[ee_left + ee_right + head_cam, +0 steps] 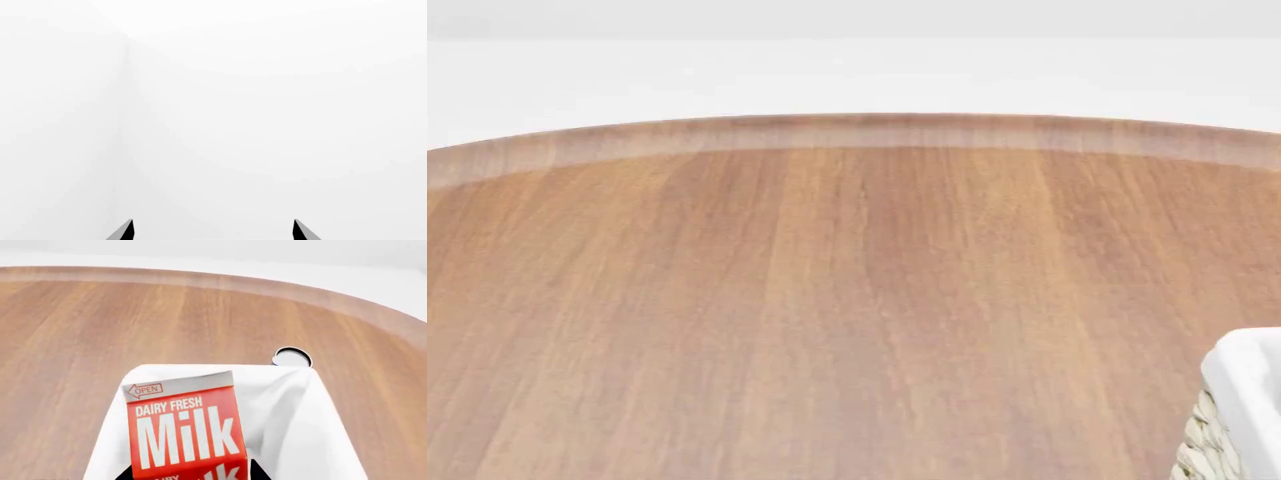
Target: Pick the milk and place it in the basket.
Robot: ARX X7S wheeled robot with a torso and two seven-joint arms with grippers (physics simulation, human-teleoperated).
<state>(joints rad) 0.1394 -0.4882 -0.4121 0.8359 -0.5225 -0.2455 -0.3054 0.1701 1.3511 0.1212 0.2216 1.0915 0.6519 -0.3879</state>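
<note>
In the right wrist view the milk (pixel 183 430) fills the near centre, its red top with white "Milk" lettering facing the camera. My right gripper (pixel 190 474) is shut on it, a dark finger showing at each side of the carton. The milk hangs over the basket (pixel 300 410), whose white cloth liner spreads beneath and around it. In the head view only a corner of the basket (pixel 1241 410) shows at the right edge, white liner above woven wicker. My left gripper (pixel 213 231) is open and empty, facing a blank white surface.
The round wooden table (pixel 827 300) fills the head view, its curved far edge against a white floor. A small round white object with a dark rim (pixel 291 358) lies on the table just beyond the basket.
</note>
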